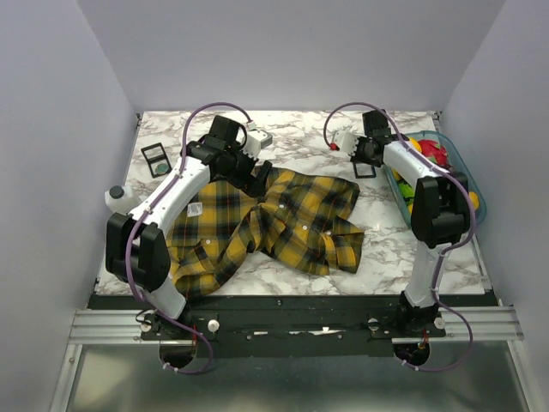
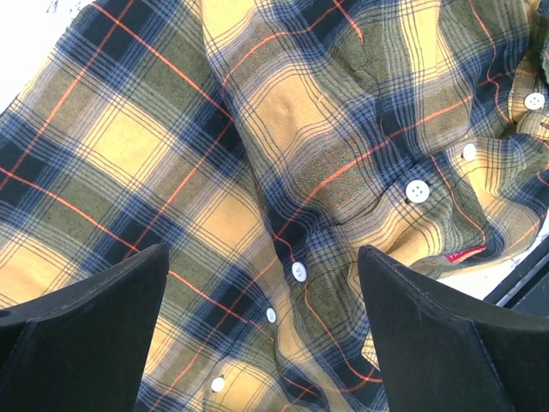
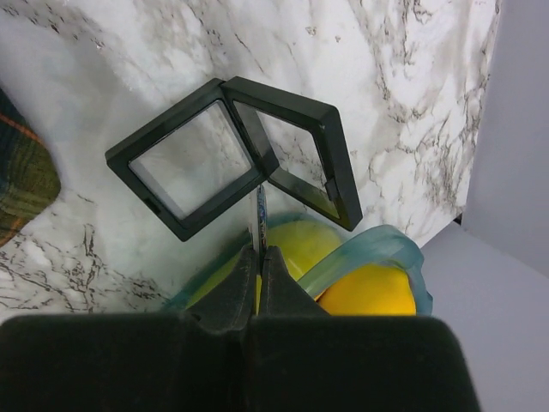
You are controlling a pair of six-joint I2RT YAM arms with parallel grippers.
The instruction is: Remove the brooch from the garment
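Marble table (image 1: 403,249): carries every item noted. Garment (image 1: 274,223): lies crumpled across the middle of the table. Its longer spread runs from the near left corner up toward the right. The left portion comes close to the near edge. The right hem stops short of the teal bin (image 1: 479,204) at the right edge, with bare marble between them, and a further bare band runs along the far edge. In the left wrist view the placket runs diagonally from lower left to upper right, with white buttons (image 2: 417,190) in a line along it. Left gripper (image 2: 262,275): jaws spread wide, poised over the garment's far left part with the placket between the two fingers. Nothing is held, and contact with the cloth cannot be confirmed. Right gripper (image 3: 260,257): jaws pressed together near the far right, just left of the bin rim. Its tips point at the hinge corner of an opened black frame case (image 3: 197,163), whose two square halves lie splayed in a V on the marble. A thin pale sliver shows at the tips, nature undetermined. A white bottle (image 1: 123,199) stands by the left edge. Brooch: not identifiable on the visible cloth. A small round dark-green disc (image 1: 155,169) sits within a second black square frame (image 1: 156,148) near the far left corner, clear of the garment. Whether this is the brooch cannot be told.
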